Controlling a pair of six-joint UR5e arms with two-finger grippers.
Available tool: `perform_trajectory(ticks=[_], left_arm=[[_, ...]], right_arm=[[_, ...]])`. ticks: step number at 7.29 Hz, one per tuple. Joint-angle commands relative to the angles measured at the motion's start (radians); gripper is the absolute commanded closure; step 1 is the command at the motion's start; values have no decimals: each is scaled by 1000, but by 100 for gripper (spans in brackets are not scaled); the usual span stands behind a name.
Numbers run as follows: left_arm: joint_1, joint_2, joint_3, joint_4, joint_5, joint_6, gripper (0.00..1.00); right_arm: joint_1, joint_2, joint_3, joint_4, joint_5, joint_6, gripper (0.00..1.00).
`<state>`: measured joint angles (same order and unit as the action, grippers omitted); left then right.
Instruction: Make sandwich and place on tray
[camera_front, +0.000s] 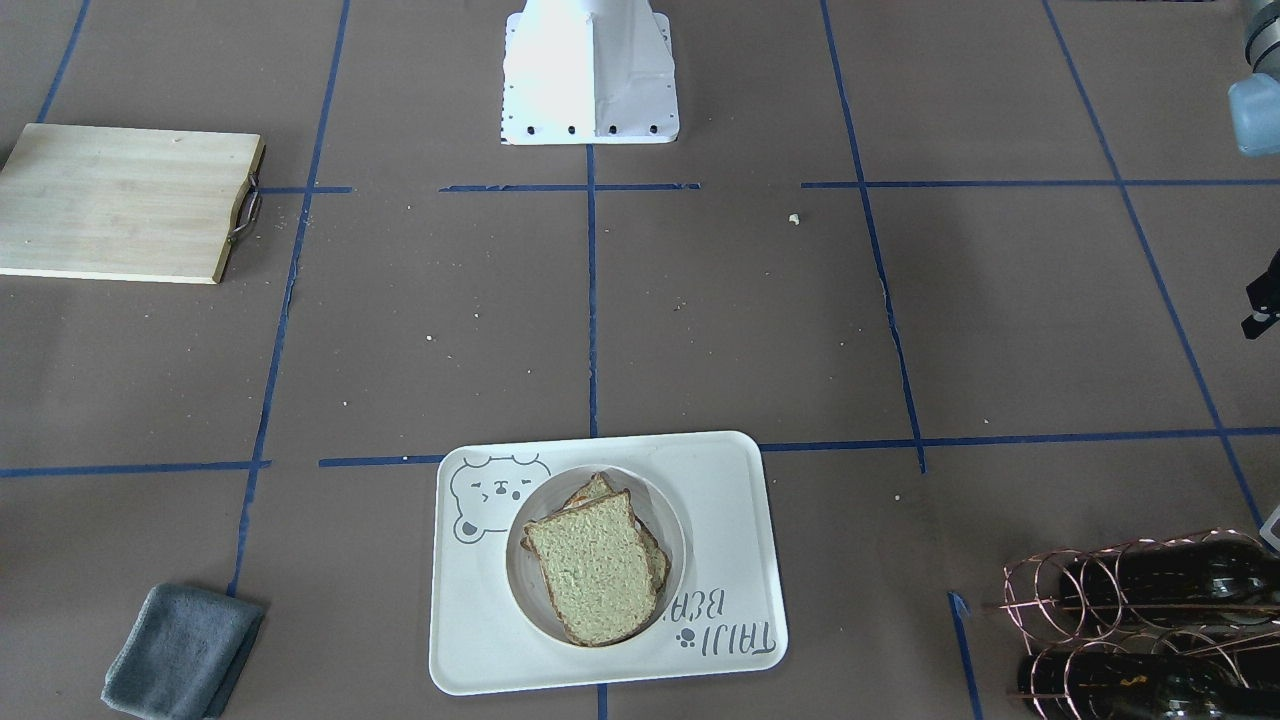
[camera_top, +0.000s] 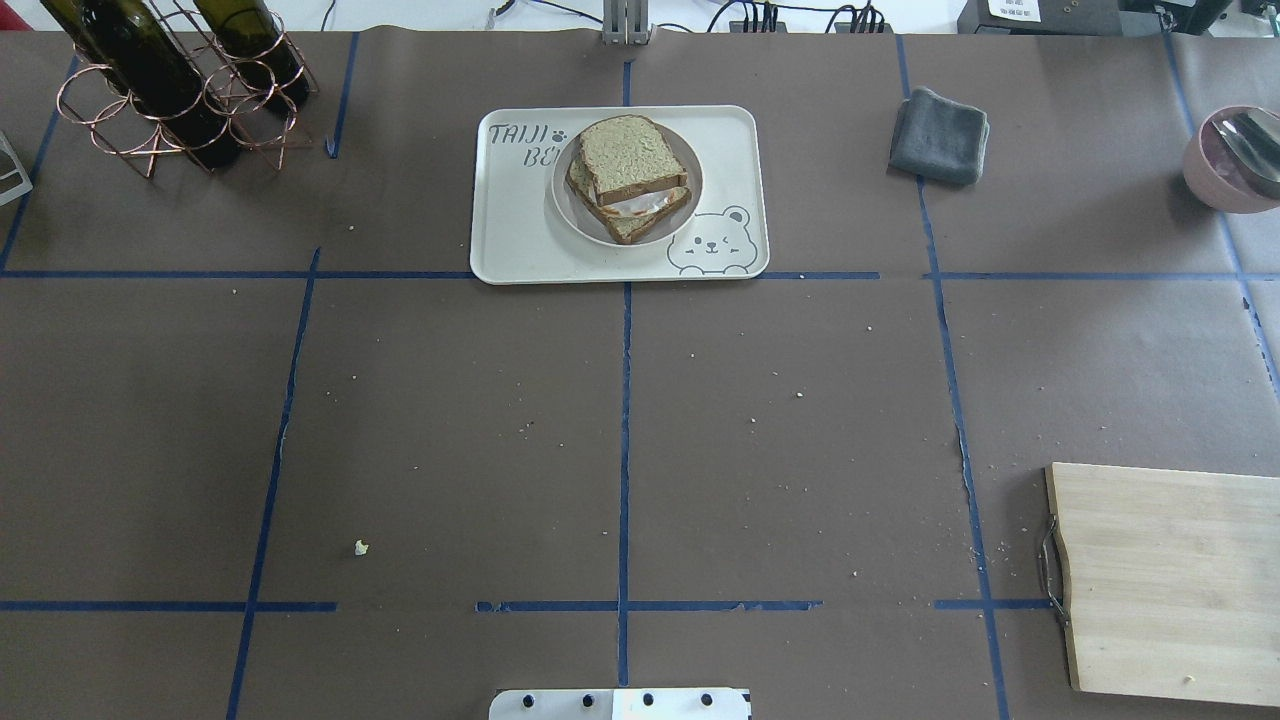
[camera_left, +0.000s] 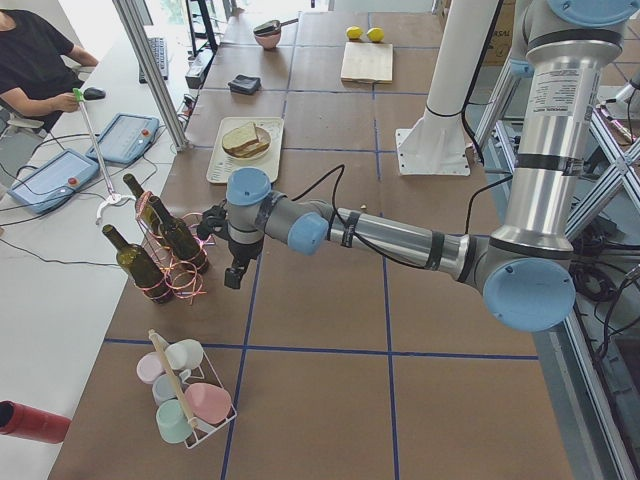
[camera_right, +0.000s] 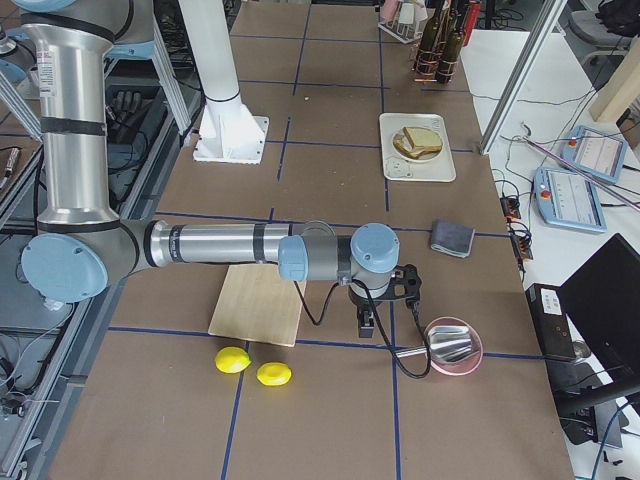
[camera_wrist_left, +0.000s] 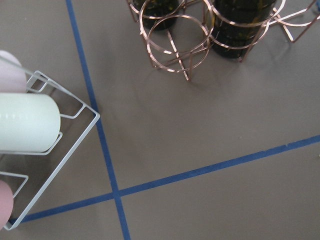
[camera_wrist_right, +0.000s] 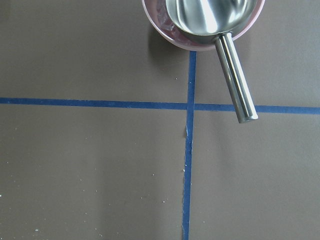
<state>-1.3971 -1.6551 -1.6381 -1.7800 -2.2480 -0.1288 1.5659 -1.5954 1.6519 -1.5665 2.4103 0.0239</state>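
Two bread slices with egg white showing between them: sandwich (camera_top: 628, 178) assembled, top slice skewed over the lower one. Resting on a round plate (camera_top: 678, 225), itself set on the tray (camera_top: 730, 140) next to the bear drawing, at the table's far side from the robot's base. Untouched by either arm. Grey cloth (camera_top: 940, 135) off to the tray's right, wine rack (camera_top: 170, 110) off to its left. Left gripper (camera_left: 232, 275) hanging beside the wine rack over bare table. Right gripper (camera_right: 366, 322) hanging just beside the pink bowl (camera_right: 452, 346) with its ladle. Both well apart from the tray and spread wide open. Judging by the layout, placing step apparently complete. Next move, if any: keep both arms clear, or square the top slice gently without dragging the plate.
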Motion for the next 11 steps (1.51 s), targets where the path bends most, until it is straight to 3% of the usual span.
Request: perform_trajectory(ticks=[1,2,4,8,9,11], left_arm=[[-77,11,0,145,-60,126,0],[-138,9,-2,262,-65,237,0],[-163,14,12,341,-58,349,0],[-165,52,18,341,-67,347,0],[-168,107,5,323,-100,351,0],[-171,109,9,326,-150,347,0]], right_arm=[[-1,-1,-9,0,0,2,0],[-1,-1,-8,0,1,4,0],[-1,-8,-4,-1,4,4,0],[0,-15,-8,-1,6,4,0],[0,-15,-8,-1,4,4,0],[0,-15,-8,-1,4,4,0]])
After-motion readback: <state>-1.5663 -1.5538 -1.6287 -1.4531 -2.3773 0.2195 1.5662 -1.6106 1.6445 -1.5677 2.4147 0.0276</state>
